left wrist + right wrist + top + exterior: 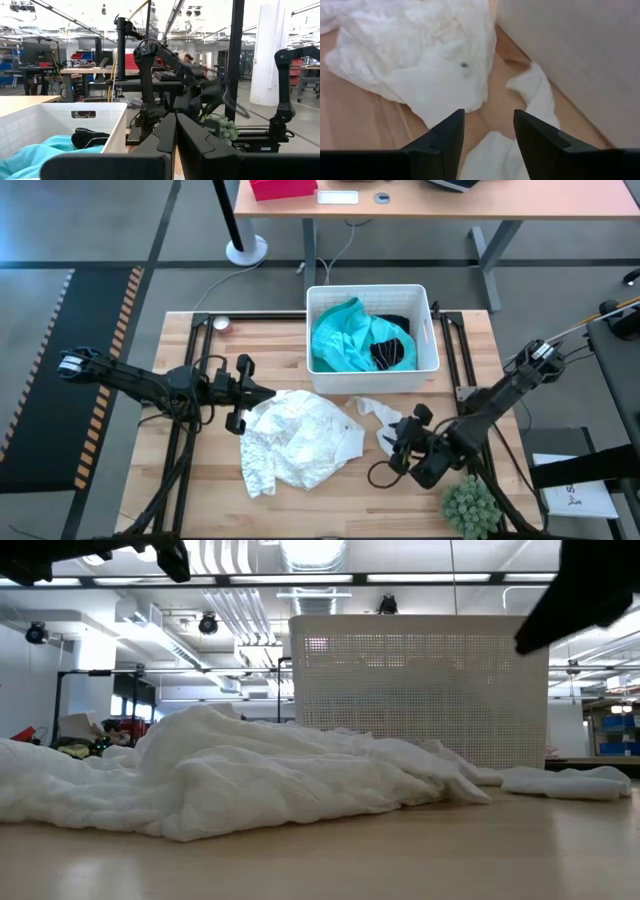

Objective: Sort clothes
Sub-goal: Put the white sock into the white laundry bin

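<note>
Right tool (487, 145), jaws apart, is hovering over the white garment strip (532, 100) beside the bin (432, 340); needs lowering squarely before pinching.

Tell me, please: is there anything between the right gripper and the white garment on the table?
Nothing visible stands in the way. The right gripper, fingers apart, hangs right at the thin strip end of the white lacy garment, with the garment's main body and the bin's wall close by. The white bin stands beyond the garment, not between them.
</note>
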